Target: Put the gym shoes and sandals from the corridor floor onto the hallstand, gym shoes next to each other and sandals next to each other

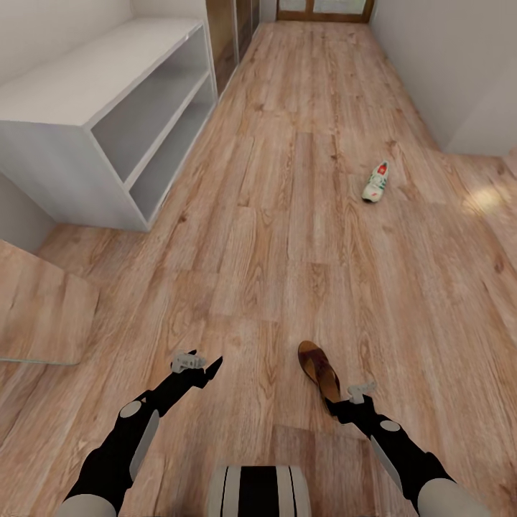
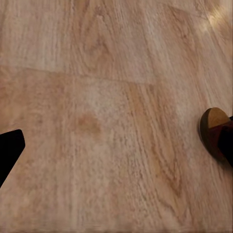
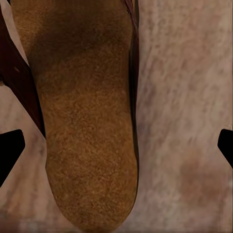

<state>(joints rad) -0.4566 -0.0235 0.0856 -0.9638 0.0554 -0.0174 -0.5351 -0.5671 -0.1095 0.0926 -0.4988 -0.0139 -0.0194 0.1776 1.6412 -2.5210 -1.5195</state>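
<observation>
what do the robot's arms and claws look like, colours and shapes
Both arms are glossy black with pale grey-white panels and round grey joint caps. Each ends in a slim black claw, left claw and right claw, with a small light grey bracket on the wrist. Fingertips show as black wedges.

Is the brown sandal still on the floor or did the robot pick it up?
On the floor. The sandal lies flat on the wood floor; the right tool hangs open above it.
</observation>
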